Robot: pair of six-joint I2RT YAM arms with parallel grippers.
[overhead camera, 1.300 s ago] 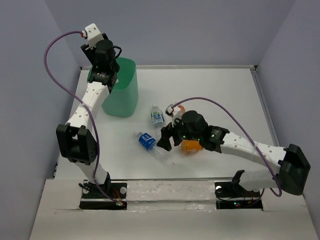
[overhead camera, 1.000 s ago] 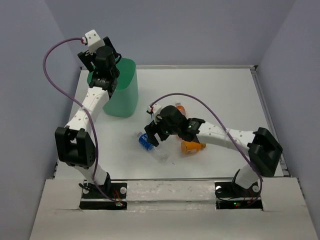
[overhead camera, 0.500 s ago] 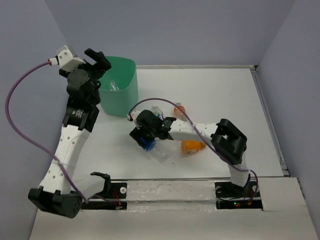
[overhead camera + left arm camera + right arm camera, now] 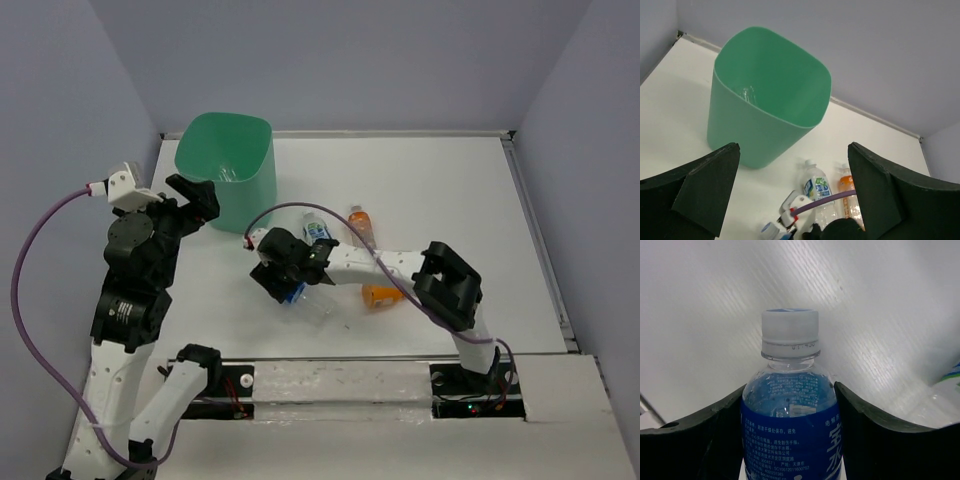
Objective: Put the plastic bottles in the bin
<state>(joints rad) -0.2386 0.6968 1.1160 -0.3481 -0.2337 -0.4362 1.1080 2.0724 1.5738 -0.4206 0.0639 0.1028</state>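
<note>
Desk (image 4: 440,190), near edge: the blue-label bottle (image 4: 790,430), which lies on its side with the right jaws clamped on both its shoulders. Orange bottle (image 4: 383,293) just beside the right arm (image 4: 360,262). Behind the arm: white-label bottle (image 4: 317,232), second orange bottle (image 4: 359,220). Far left: bin (image 4: 240,195), upright, binned bottle (image 4: 746,93) against its inner wall. Left jaws spread wide, empty, just beside the bin.

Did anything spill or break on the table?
Nothing looks wrong. The bin stands upright, and the blue-label bottle and both orange bottles lie on the table with no puddles in sight.
</note>
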